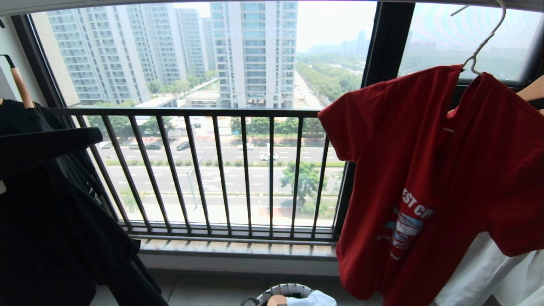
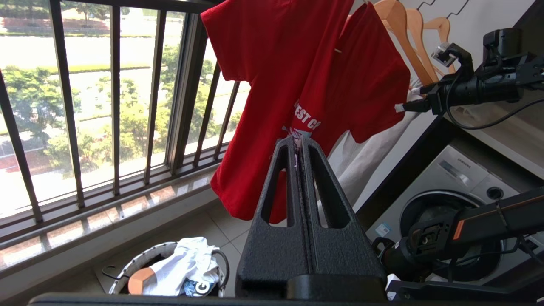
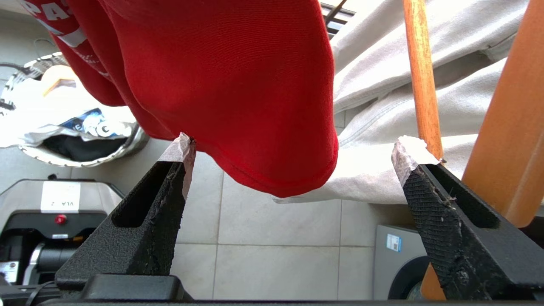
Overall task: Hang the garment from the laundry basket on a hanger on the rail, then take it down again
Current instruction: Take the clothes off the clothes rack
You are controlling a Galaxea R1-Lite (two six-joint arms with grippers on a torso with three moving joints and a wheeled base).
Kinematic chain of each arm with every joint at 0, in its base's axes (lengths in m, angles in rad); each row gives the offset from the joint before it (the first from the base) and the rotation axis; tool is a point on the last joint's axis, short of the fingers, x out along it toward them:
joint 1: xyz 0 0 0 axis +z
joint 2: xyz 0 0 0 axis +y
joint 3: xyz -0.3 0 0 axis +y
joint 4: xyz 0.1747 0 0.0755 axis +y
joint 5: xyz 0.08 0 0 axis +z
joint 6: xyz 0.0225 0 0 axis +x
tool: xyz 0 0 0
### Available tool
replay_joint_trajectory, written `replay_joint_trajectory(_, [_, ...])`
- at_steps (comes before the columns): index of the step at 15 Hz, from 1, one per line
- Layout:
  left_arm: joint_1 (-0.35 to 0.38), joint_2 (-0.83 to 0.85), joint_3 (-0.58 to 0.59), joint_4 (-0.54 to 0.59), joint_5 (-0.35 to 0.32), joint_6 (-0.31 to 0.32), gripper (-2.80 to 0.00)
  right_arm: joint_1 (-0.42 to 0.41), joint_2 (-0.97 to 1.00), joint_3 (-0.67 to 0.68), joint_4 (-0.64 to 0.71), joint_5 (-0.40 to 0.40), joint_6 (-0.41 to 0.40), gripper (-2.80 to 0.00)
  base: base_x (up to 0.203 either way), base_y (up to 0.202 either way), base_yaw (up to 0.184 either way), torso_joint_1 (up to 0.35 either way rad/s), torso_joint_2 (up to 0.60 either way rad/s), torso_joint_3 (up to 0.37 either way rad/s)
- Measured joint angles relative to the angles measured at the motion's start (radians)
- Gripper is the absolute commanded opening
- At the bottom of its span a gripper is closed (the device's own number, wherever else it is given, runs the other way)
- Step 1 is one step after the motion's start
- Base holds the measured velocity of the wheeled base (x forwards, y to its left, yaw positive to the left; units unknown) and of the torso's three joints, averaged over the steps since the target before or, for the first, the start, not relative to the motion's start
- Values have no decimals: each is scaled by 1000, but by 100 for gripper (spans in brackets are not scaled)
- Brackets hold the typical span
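- The shirt hangs on the wire hanger, whose hook reaches up toward the rail at the top edge of my head view; the hook's seat is out of sight.
- My right gripper stands wide, empty, just under the shirt's sleeve hem; one fingertip is at the cloth.
- My left gripper is closed on nothing and points at the shirt's middle, well above the basket's height.
- Risk: the shirt sits crooked, its neck folded over one side. A pull on the sleeve could drag it off one shoulder or swing the hanger off its perch.
- Risk: wooden hangers lie just beside my right finger; closing here could catch one, or the pale cloth behind.
- Open room lies window-side toward the railing; the far right is crowded.
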State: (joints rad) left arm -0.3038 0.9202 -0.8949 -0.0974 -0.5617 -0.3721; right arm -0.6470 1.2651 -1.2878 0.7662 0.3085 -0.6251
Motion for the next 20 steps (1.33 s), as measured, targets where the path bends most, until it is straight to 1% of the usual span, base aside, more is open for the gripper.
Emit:
replay_joint_trajectory(3, [0,1,1,0,0,-1,-280,0,31,6,3,96,-20,0,0,0,0,0,0,0])
replay_joint_trajectory(5, [0,3,1,-1,0,0,-280,0,52,6,4,132,-21,0,0,0,0,0,0,0])
replay_joint_trajectory(9, [3,6,1,-7,1,0,-280,4,79,22,5,142,-43,0,0,0,0,0,0,0])
replay_joint_trajectory(10, [3,7,1,-6,1,0,-280,4,81,37,4,142,-56,-280,0,0,0,0,0,0])
replay_joint_trajectory(12, [3,8,0,-7,2,0,-280,3,79,73,1,144,-88,-280,0,0,0,0,0,0])
replay_joint_trajectory(20, [3,9,-1,-7,2,2,-280,-1,56,108,1,150,-91,-280,0,0,0,0,0,0])
